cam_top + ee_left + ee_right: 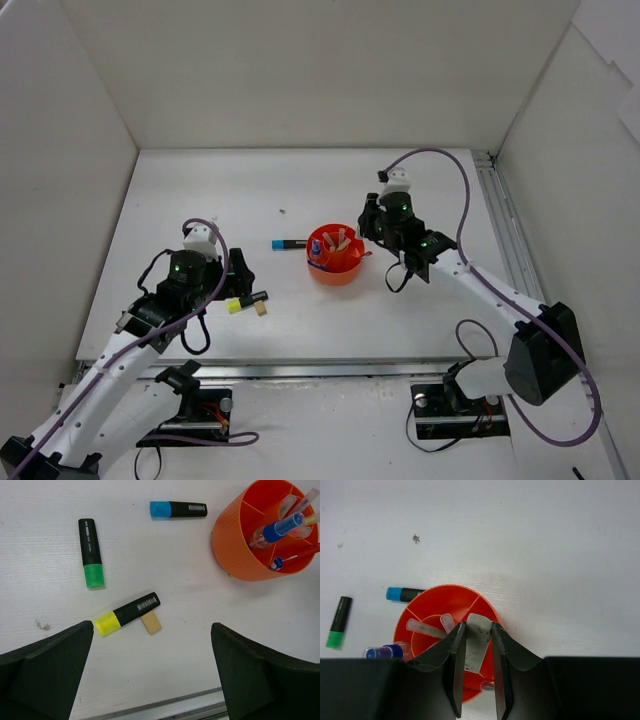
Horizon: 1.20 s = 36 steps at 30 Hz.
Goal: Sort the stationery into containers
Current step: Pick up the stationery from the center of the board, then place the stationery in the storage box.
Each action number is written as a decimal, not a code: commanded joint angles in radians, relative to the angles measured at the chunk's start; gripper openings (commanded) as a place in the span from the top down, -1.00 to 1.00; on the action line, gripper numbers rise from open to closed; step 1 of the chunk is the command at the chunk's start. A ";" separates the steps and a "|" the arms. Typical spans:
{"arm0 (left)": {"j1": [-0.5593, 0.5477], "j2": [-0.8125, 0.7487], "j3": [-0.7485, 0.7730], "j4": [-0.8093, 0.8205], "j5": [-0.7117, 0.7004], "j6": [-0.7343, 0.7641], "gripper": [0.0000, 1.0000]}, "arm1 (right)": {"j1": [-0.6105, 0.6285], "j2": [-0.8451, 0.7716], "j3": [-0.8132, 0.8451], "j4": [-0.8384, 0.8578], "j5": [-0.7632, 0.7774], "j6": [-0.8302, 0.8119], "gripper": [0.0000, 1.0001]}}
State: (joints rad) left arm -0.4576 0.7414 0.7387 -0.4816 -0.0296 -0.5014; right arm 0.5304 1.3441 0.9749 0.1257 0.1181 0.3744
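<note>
From overhead, the orange tub (335, 268) sits mid-table (200, 190) with pens standing in it. The right gripper (368, 226) hangs at its far right rim, though from up here I can't tell how its jaws stand. A blue-capped highlighter (288, 243) lies just left of the tub. Nearer the left gripper (238, 276) rests a yellow-capped highlighter (246, 302) with a small tan eraser (261, 309) touching it. Over to the left wrist camera: the left gripper (151, 626) is spread wide and holding nothing. Its dark fingers (45, 670) frame the yellow-capped highlighter (127, 613) and the tan eraser (151, 622) tucked against its barrel. A green-capped highlighter (91, 553) lies further out on the left and the blue-capped highlighter (178, 509) beyond it. The orange tub (232, 545) is at upper right, with a blue-white marker (280, 527) leaning in one compartment. On the right wrist camera, the right gripper (477, 625) is pinched onto a pale grey eraser (477, 642), held directly over the orange tub (445, 592). Clear pens lean in the central ring just beside it. The blue-capped highlighter (402, 594) pokes out past the tub's left rim, and the green-capped highlighter (338, 622) lies well apart at far left.
</note>
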 commanded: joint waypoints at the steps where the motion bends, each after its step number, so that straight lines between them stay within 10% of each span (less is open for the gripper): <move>1: 0.008 -0.004 0.011 0.044 0.004 0.012 -0.99 | 0.042 0.067 0.068 0.082 0.104 -0.118 1.00; 6: 0.008 -0.014 0.010 0.034 -0.004 0.008 -0.99 | 0.079 0.127 0.110 0.037 0.296 -0.091 1.00; 36: 0.008 0.029 -0.019 -0.022 0.017 -0.092 -0.99 | 0.144 0.167 0.088 0.000 0.328 -0.058 0.57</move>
State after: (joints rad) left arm -0.4561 0.7612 0.7139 -0.5137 -0.0216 -0.5648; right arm 0.6643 1.5578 1.0622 0.0933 0.3733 0.2932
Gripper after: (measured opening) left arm 0.996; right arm 0.216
